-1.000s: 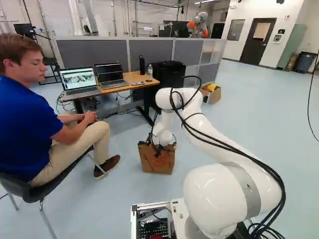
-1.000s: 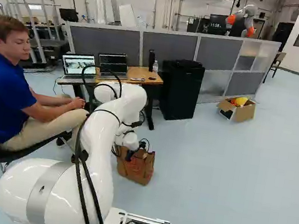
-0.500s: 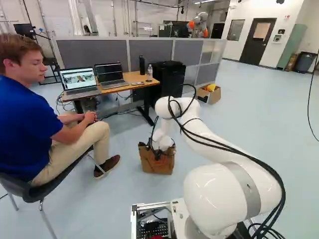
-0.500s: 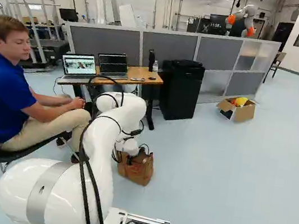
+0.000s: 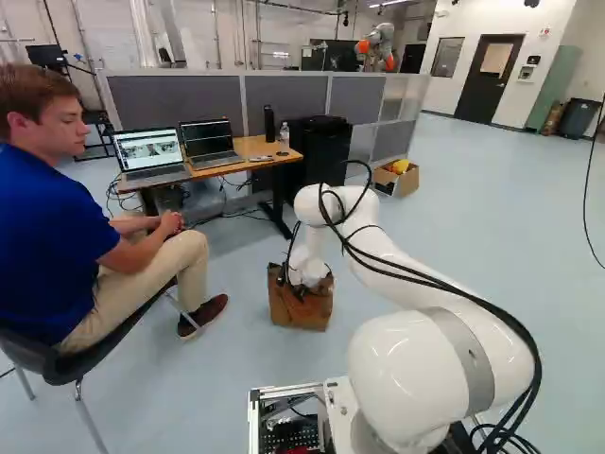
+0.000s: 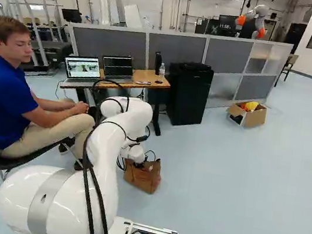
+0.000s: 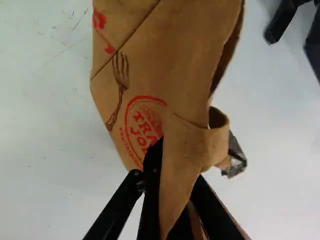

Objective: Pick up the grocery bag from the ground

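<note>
We pinch the grocery bag (image 7: 175, 55) between the two fingers of our gripper (image 5: 299, 291); its printed side spreads ahead, a curled paper loop (image 7: 218, 142) near the fingertips.

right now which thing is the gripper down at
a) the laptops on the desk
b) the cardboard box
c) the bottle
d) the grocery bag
d, the brown paper of the grocery bag is right at the gripper, while the cardboard box and the desk stand farther off
</note>
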Motion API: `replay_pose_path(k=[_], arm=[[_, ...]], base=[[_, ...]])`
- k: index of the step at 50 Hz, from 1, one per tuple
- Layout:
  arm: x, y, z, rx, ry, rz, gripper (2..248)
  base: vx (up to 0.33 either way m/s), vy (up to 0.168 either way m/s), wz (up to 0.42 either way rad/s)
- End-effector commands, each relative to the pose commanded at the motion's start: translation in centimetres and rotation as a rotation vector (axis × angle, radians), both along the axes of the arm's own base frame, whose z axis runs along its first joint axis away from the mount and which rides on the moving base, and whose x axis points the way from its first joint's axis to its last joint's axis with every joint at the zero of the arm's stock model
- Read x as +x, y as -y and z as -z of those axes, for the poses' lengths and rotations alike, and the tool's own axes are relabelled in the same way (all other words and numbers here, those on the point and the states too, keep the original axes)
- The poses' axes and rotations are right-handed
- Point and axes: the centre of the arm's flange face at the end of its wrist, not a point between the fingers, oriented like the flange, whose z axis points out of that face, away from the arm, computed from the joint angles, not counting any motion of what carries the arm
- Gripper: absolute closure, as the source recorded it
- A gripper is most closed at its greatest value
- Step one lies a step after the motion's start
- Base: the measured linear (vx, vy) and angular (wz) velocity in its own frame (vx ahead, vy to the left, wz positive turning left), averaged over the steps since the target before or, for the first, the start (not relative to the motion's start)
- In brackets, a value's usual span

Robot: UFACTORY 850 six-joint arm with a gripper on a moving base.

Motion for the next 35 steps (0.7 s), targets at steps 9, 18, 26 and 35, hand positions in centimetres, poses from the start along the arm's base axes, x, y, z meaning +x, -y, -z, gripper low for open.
replay_pose_path(k=[9,18,26,35], arm=[[0.0,0.0,0.0,0.000,0.000,0.000,228],[0.0,0.0,0.0,0.000,0.000,0.000,228],[0.0,0.0,-1.3,0.000,0.001,0.000,228],[0.1,0.0,-3.7,0.000,0.003,0.000,228]], base=[[0.000,0.000,0.000],[0.000,0.000,0.000],[0.000,0.000,0.000],[0.000,0.000,0.000]])
